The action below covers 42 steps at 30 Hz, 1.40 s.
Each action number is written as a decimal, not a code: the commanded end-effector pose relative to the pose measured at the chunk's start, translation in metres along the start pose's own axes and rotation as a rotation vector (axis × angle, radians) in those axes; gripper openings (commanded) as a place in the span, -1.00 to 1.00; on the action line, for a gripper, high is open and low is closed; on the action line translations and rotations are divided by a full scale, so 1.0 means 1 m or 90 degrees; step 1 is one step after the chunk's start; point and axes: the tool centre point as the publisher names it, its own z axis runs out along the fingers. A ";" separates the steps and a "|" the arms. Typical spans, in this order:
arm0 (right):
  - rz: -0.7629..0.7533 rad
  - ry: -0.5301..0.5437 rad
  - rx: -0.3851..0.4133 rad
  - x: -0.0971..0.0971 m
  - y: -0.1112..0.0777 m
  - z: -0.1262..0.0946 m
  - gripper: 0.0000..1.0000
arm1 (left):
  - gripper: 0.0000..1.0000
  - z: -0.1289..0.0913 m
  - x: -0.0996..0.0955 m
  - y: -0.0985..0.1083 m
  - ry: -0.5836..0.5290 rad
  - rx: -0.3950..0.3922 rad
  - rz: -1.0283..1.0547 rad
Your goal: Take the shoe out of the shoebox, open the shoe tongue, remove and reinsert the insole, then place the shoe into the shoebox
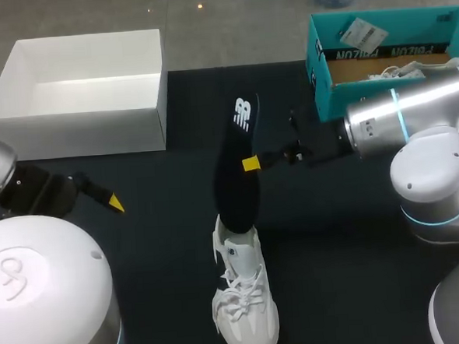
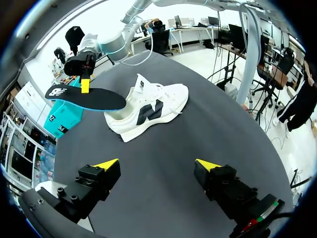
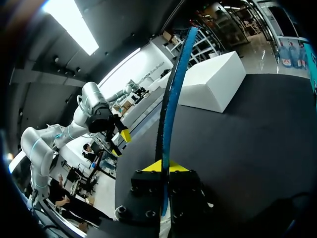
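Note:
A white shoe (image 1: 244, 304) (image 2: 153, 106) lies on the dark table near the front, toe toward me. A black insole (image 1: 237, 171) (image 2: 84, 96) (image 3: 173, 94) with a blue edge slants up from the shoe's opening, its lower end at the collar. My right gripper (image 1: 251, 164) (image 2: 85, 85) (image 3: 159, 166) is shut on the insole's middle, above the table. My left gripper (image 1: 110, 199) (image 2: 157, 164) (image 3: 121, 136) hovers open and empty at the table's left, well apart from the shoe. The teal shoebox (image 1: 321, 73) stands at the back right.
A white open box (image 1: 84, 95) (image 3: 213, 84) stands at the back left. The teal shoebox holds another white shoe and a tag. Bare dark table lies between the left gripper and the shoe.

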 end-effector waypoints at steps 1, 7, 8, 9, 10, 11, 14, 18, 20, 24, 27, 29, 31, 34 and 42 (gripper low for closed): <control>0.002 -0.007 0.004 0.001 -0.001 0.009 -1.00 | 1.00 0.000 0.000 -0.001 0.000 -0.002 0.000; 0.006 -0.021 -0.002 0.006 -0.015 0.012 -1.00 | 1.00 0.000 0.000 -0.001 0.000 -0.002 0.000; 0.006 -0.023 -0.003 0.007 -0.017 0.013 -1.00 | 1.00 0.000 0.000 -0.001 0.000 -0.002 0.000; 0.008 -0.026 -0.004 0.008 -0.019 0.013 -1.00 | 1.00 0.000 0.000 -0.001 0.000 -0.002 0.000; 0.011 -0.028 -0.006 0.009 -0.021 0.013 -1.00 | 1.00 0.000 0.000 -0.001 0.000 -0.002 0.000; 0.012 -0.028 -0.006 0.009 -0.023 0.014 -1.00 | 1.00 0.000 0.000 -0.001 0.000 -0.002 0.000; 0.014 -0.031 -0.008 0.009 -0.028 0.014 -1.00 | 1.00 0.000 0.000 -0.001 0.000 -0.002 0.000; 0.016 -0.033 -0.010 0.010 -0.030 0.014 -1.00 | 1.00 0.000 0.000 -0.001 0.000 -0.002 0.000; 0.016 -0.034 -0.010 0.011 -0.030 0.014 -1.00 | 1.00 0.000 0.000 -0.001 0.000 -0.002 0.000; 0.015 -0.035 -0.010 0.012 -0.033 0.017 -1.00 | 1.00 0.000 0.000 -0.001 0.000 -0.002 0.000; 0.021 -0.032 -0.009 0.011 -0.039 0.020 -1.00 | 1.00 0.000 0.000 -0.001 0.000 -0.002 0.000; 0.025 -0.032 -0.007 0.012 -0.043 0.022 -1.00 | 1.00 0.000 0.000 -0.001 0.000 -0.002 0.000; 0.030 -0.031 -0.004 0.013 -0.047 0.023 -1.00 | 1.00 0.000 0.000 -0.001 0.000 -0.002 0.000; 0.037 -0.032 -0.001 0.014 -0.053 0.024 -1.00 | 1.00 0.000 0.000 -0.001 0.000 -0.002 0.000; 0.064 -0.034 0.008 0.016 -0.075 0.029 -1.00 | 1.00 0.000 0.000 -0.001 0.000 -0.002 0.000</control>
